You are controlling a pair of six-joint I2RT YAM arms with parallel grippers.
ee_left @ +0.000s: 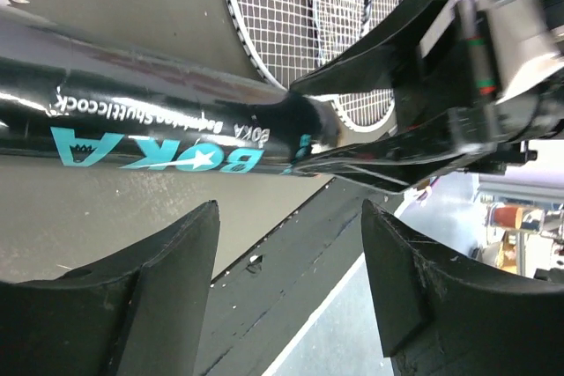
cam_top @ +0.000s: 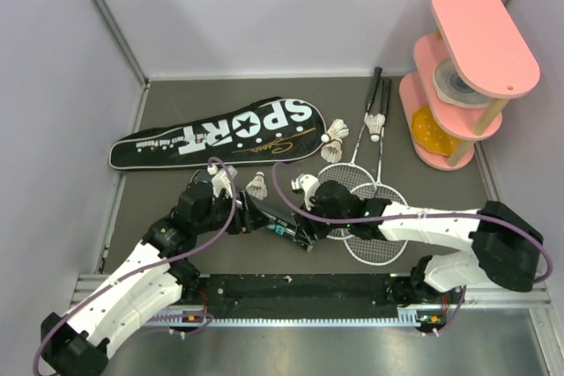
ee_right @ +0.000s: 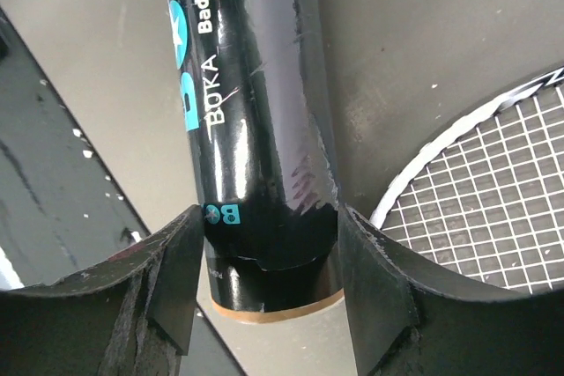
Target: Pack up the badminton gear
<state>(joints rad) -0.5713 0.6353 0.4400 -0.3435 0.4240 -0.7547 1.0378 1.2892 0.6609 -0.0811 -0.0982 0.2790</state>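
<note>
1. Lilac walls are enclosing a dark grey table (cam_top: 176, 103). The black racket bag (cam_top: 220, 134), lettered "SPORT", is lying at the far left, and two rackets (cam_top: 374, 248) are resting at the right with their heads toward the arms.
2. The shuttle tube (ee_left: 159, 121) is between the two arms, its long axis slanting from far-left to near-right. Whether it is resting on the table or raised off it cannot be told.
3. The right gripper (ee_right: 269, 244) is pinching the tube's near-right end, both fingers pressing its wall.
4. The left gripper (ee_left: 291, 226) is hovering with fingers spread, gripping nothing. The tube is crossing just beyond its fingertips, broadside to the opening, making this the arm nearer the tube's middle.
5. Lettering on the tube is reading "BOKA" and "Badminton Shuttlecock".
6. A shuttlecock (cam_top: 257, 186) is sitting just beside the tube, probably the next item for loading.
</note>
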